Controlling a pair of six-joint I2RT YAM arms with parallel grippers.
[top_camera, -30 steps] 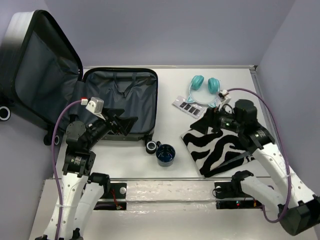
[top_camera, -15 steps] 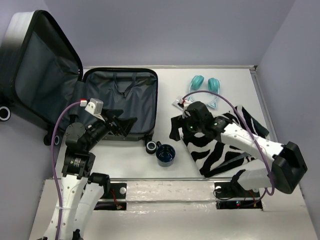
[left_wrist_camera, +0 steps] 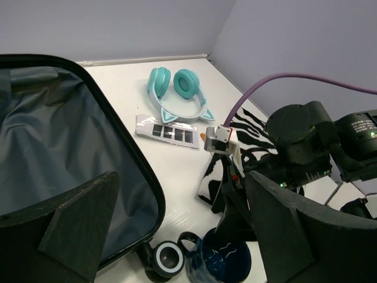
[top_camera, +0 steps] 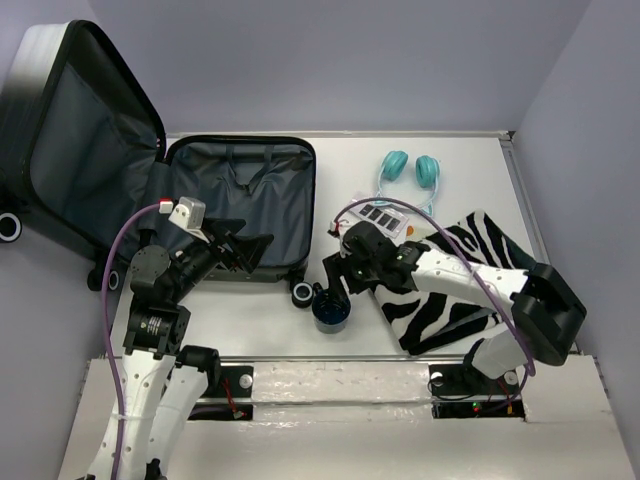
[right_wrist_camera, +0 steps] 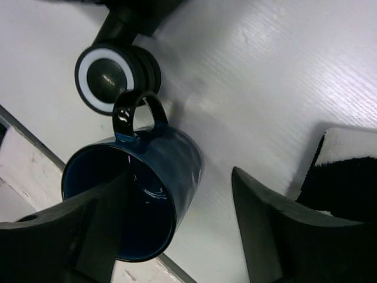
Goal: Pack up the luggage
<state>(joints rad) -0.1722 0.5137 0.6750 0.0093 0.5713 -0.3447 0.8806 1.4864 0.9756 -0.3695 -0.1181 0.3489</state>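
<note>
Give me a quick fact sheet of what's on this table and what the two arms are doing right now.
Suitcase: open, lid up, grey lining, nothing seen inside
Mug: dark blue, upright, beside a suitcase wheel
Right fingers: open, down at the mug
Left fingers: open, holding nothing, over the suitcase's near edge
Waiting outside: teal headphones, zebra cloth, card of black squares

Right jaws at blue mug (just beside open luggage).
</note>
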